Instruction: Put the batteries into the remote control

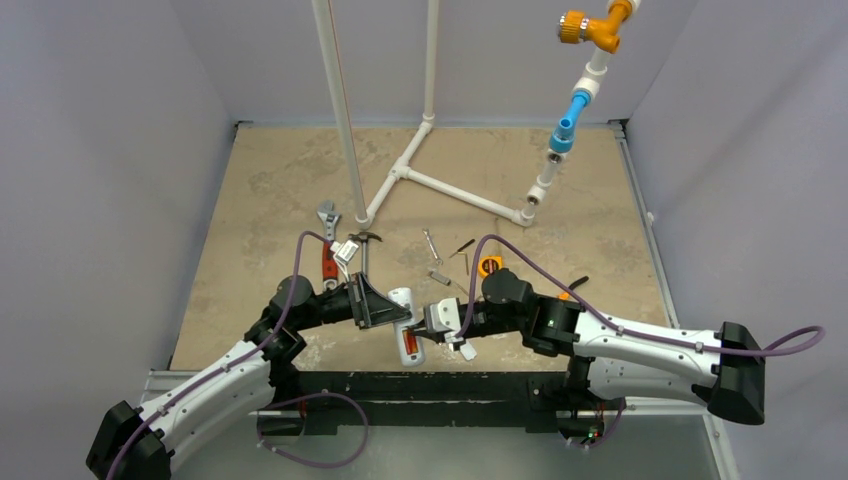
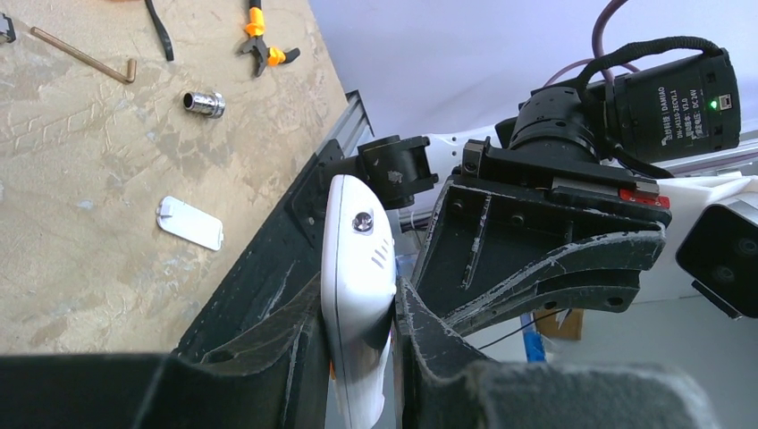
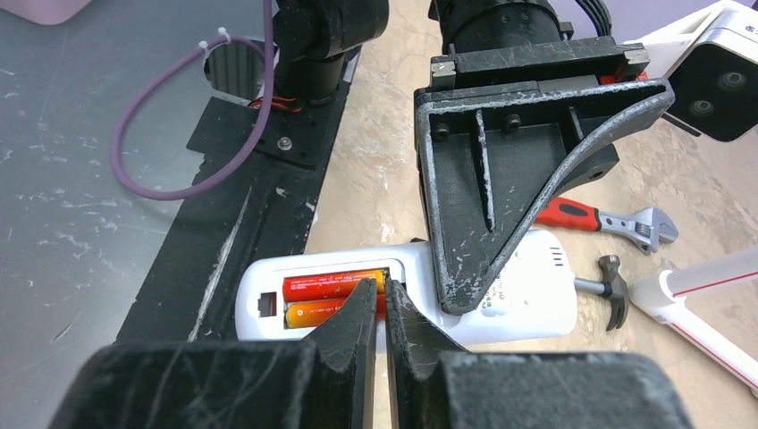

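- Black mounting rail (image 1: pixel 440 385): it carries both arm bases at your near edge. A purple cable (image 3: pixel 152 161) loops over the grey metal sheet (image 3: pixel 63 206) beside it.
- Left gripper (image 2: pixel 357 304): it is clamped on the front and back of the slim white rectangular remote control (image 3: pixel 536 281). The remote is held at the near edge of the table with its back facing up. In the left wrist view the remote's lower end is hidden by the fingers and cut off by the frame. You cannot tell whether it rests on the board.
- Orange-red cylindrical batteries (image 3: pixel 326 286): two lie side by side in the remote's open recess. Their right ends are hidden behind the right arm's fingers.
- Right gripper (image 3: pixel 380 299): its fingers are drawn together to a thin slit with nothing visible between them. The tips sit at the batteries' end, and contact cannot be made out.
- Small flat white plate (image 2: pixel 189 222): it lies alone on the board, just past the remote.
- Tools beyond: a steel socket (image 2: pixel 204 104), a bent hex key (image 2: pixel 85 55) and orange-handled pliers (image 2: pixel 264 40), the pliers cut off at the frame's top. On the left side are a red-handled adjustable wrench (image 3: pixel 617 221) and a small hammer (image 3: pixel 612 299).
- Surface: a tan, mottled board (image 1: pixel 260 190).
- White pipe frame (image 1: pixel 440 186): it stands at the far end. Its uprights, and an arm with orange (image 1: pixel 590 28) and blue (image 1: pixel 572 115) fittings, run out of the top of the view.
- Room: plain grey walls (image 1: pixel 100 150) close in the left, right and far sides.
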Controlling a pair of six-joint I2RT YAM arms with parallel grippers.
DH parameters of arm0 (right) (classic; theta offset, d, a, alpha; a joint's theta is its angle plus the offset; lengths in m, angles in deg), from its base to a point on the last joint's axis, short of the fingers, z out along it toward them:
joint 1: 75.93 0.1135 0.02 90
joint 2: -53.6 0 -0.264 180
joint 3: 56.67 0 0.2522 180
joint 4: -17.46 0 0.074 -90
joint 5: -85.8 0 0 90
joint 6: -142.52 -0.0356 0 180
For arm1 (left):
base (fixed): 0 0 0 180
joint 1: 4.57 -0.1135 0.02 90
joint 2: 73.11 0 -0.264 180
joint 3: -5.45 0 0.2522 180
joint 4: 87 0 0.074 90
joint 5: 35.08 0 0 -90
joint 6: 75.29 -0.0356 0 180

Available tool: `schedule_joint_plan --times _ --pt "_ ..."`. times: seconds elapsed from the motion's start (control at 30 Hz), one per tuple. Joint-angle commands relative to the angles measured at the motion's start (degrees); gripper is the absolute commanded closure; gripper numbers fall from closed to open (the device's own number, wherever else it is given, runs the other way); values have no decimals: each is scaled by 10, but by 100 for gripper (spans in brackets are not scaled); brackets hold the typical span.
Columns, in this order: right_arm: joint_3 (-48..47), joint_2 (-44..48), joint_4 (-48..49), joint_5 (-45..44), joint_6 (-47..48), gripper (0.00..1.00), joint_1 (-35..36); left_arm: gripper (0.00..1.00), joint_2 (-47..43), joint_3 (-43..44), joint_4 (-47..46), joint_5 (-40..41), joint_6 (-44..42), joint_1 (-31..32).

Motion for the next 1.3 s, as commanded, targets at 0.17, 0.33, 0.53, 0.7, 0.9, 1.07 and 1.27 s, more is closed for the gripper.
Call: schedule_joint_plan --times 0.17,0.33,0.53,0.7,0.9,1.07,1.27 --pt "32 0 -16 9 -21 97 -2 100 -16 16 -61 14 28 0" --pt "41 5 -12 10 -30 98 -1 100 -24 15 -62 18 32 0" --pt "56 8 -10 20 -47 99 -1 100 -30 8 -83 29 48 0" --pt "72 14 1 25 -65 100 -1 100 -26 5 -99 34 57 0" --pt "77 24 -3 18 -69 100 -1 100 -24 4 -103 33 56 -1" --pt "52 48 -24 4 -80 96 -1 100 -27 5 -82 33 35 0" --pt "25 105 -24 -3 -122 75 -1 100 -29 8 -54 39 6 0"
